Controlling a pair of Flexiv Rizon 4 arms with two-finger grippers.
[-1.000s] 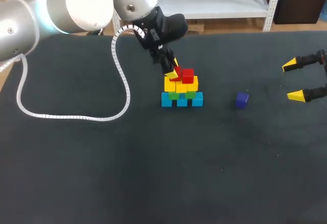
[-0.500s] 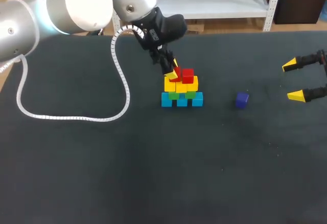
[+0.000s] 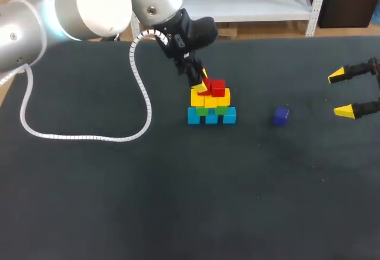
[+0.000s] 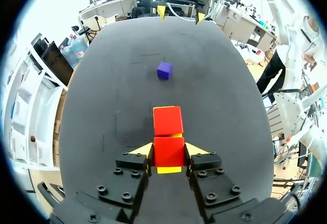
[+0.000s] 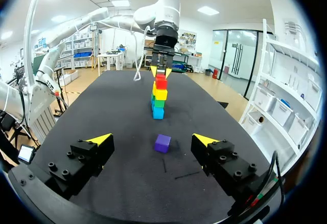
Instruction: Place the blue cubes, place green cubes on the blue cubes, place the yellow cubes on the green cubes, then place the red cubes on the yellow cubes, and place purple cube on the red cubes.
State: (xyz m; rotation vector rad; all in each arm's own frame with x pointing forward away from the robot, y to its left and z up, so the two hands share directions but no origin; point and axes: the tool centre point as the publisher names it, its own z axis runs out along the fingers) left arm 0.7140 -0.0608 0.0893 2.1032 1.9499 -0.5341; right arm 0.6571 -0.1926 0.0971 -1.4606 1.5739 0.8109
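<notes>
Pinching a small red cube (image 4: pixel 168 152) between its jaws atop the yellow cubes (image 3: pixel 210 100), the left gripper (image 3: pixel 202 82) nearly completes that layer; the small purple cube (image 3: pixel 281 115) lies untouched ahead of the spread jaws of the right gripper (image 3: pixel 341 93)

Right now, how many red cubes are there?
2. One red cube is gripped by the left gripper atop the yellow cubes; the other red cube sits beside it, nearer the purple cube. None looks hidden.
</notes>
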